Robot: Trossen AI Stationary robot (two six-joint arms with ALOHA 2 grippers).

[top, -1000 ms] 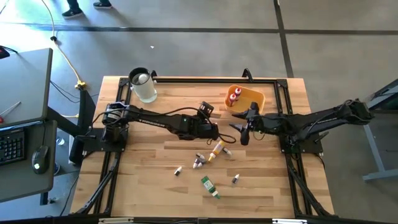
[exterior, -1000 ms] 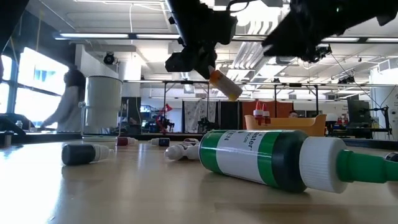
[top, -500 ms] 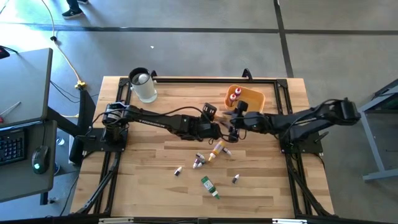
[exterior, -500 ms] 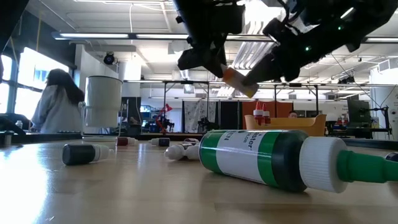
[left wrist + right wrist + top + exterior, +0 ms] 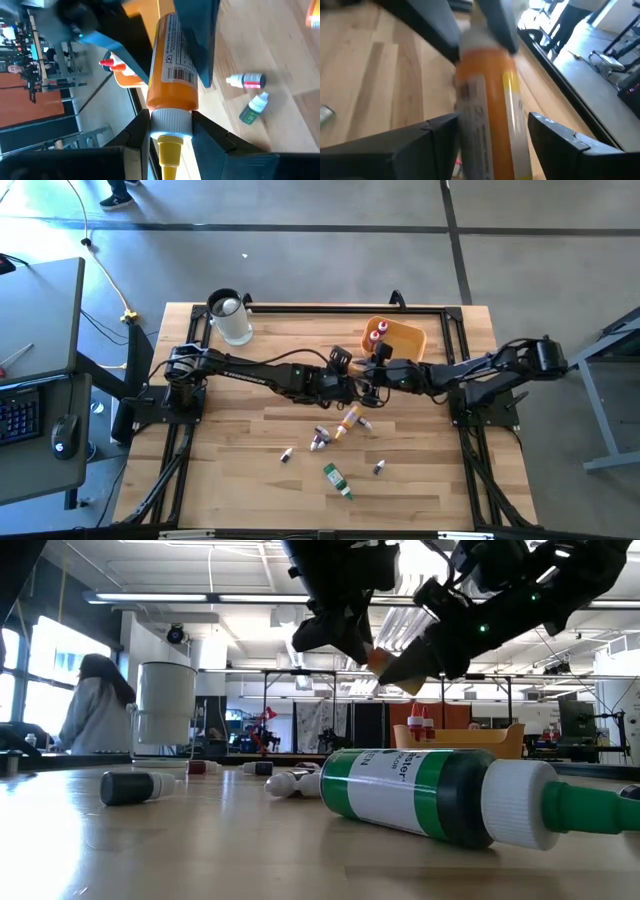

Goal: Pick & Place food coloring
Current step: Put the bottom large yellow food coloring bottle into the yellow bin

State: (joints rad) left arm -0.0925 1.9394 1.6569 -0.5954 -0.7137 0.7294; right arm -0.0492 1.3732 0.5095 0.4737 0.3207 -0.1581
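Right at the middle of the high view, the two grippers meet above the wooden table [image 5: 230,430]. The left gripper [image 5: 352,384] is clamped on an orange food coloring bottle [image 5: 171,57], its fingers pinching the white ribbed collar just under the yellow tip. The right gripper [image 5: 372,378] has its fingers spread wide, one on either side of the bottle's orange body [image 5: 487,120], not clearly touching it. In the low view the bottle [image 5: 381,662] hangs tilted in the upper centre, well above the tabletop.

Just below the grippers, more small bottles lie scattered on the table, among them a green-labelled one [image 5: 337,478] toward the lower middle. Two red bottles [image 5: 377,333] stand in the orange tray [image 5: 410,336] at upper right of centre, and a whitish canister [image 5: 230,317] sits at the table's upper left.
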